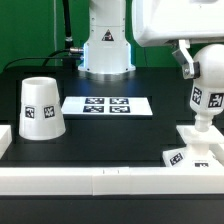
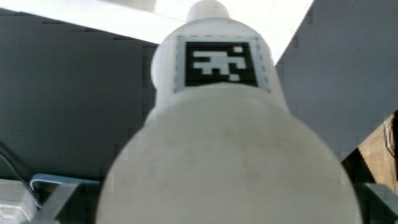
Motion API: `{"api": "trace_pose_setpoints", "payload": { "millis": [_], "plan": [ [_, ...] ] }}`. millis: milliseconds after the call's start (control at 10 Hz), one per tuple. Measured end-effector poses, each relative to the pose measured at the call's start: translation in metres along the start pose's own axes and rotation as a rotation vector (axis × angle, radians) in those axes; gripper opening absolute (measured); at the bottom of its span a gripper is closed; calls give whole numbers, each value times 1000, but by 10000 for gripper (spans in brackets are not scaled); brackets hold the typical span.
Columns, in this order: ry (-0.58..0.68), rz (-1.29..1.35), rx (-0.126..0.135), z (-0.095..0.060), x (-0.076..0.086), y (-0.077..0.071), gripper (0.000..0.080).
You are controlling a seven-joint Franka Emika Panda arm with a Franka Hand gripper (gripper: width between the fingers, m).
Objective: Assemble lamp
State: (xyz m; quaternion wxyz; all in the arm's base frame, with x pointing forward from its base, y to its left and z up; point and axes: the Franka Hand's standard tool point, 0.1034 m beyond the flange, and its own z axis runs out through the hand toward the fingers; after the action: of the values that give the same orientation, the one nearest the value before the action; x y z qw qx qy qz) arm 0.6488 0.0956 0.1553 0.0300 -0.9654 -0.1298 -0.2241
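1. Your gripper (image 1: 190, 62) is up at the bulb's (image 1: 205, 98) round head on the exterior view's right. It looks clamped on it, though neither view shows the fingertips cleanly. In the wrist view the bulb (image 2: 214, 130) runs straight down the middle of the frame, which fits a centred hold.
2. The bulb stands upright, head up and narrow end down, meeting the raised socket of the base (image 1: 195, 150). That pose suits seating or screwing it in, so judge this as the bulb-into-base step. You cannot tell from here whether the stem is fully home.
3. The base lies flat at the near right of the bench (image 1: 110, 135), just behind the white rail (image 1: 100, 180). Pressed toward that corner, it should resist turning while the bulb is worked.
4. The shade (image 1: 40, 108) sits on its wide end, on the exterior view's left, well apart from the bulb. It waits there for the last step and is out of the arm's way.
5. The marker board (image 1: 108, 104) lies flat between shade and base, in front of the arm's pedestal (image 1: 105, 50). It is low, so nothing blocks a path across to the shade.
6. Watch the hold: a high grip on a rounded head could slip or tip the bulb if you twist hard.
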Motion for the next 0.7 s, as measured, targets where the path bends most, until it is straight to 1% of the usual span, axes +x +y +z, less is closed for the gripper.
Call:
{"api": "trace_pose_setpoints", "payload": {
  "millis": [100,400,700],
  "plan": [
    [-2,0,0,1,-1,0,576],
    [1,-3,-4,5,-21,-5,576],
    [-8,-3,-1,9,-26,-7,576]
  ]
}}
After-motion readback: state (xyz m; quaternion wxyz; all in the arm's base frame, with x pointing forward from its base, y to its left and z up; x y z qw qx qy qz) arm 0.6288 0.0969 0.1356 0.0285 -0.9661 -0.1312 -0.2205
